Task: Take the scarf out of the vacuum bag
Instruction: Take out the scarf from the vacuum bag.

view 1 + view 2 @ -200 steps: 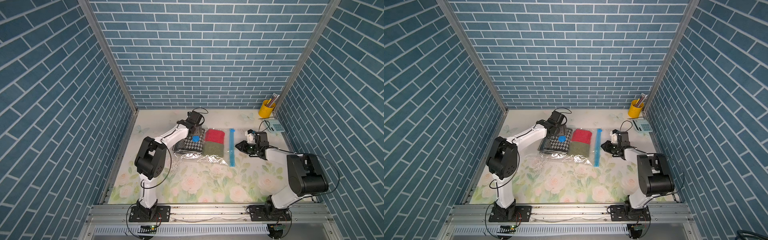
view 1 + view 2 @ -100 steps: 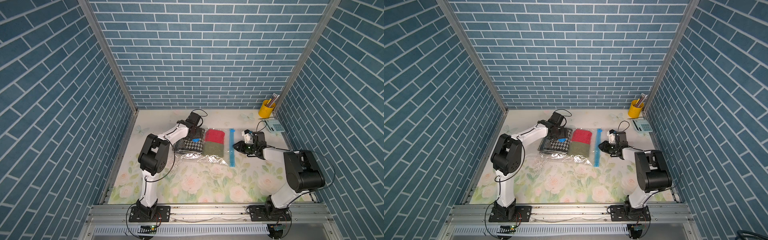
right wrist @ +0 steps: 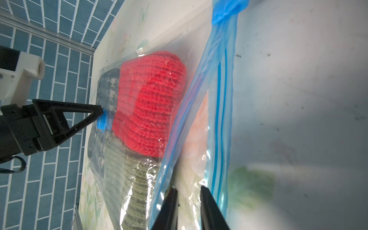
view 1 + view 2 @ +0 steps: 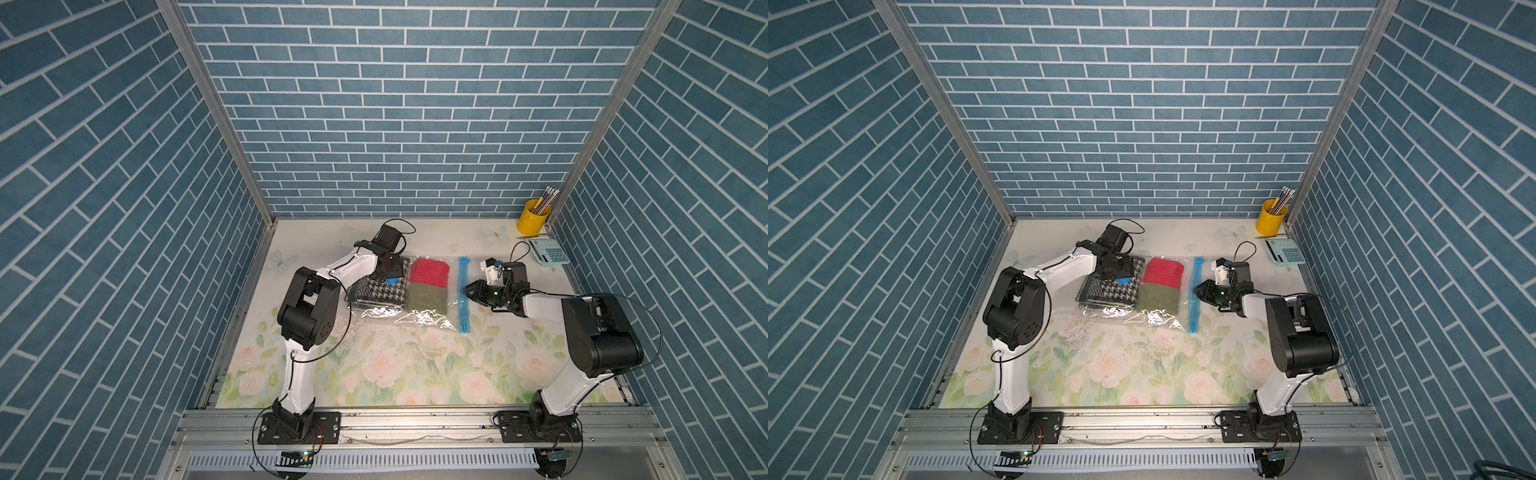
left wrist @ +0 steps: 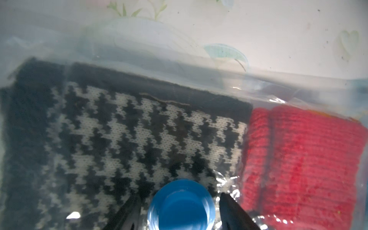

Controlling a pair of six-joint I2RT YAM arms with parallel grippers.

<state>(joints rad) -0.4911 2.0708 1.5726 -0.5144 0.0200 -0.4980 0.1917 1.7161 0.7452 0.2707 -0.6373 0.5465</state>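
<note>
Two folded knits lie inside the clear crinkly plastic vacuum bag, flat on the floral tabletop: a black-and-white houndstooth scarf at the end away from the bag's light-blue zip strip, and a red-and-olive knit beside that strip. Left end effector partly open, fingers flanking the bag's round blue valve cap, not visibly clamped. Right end effector narrowly open at the zip strip; no hold evident.
</note>
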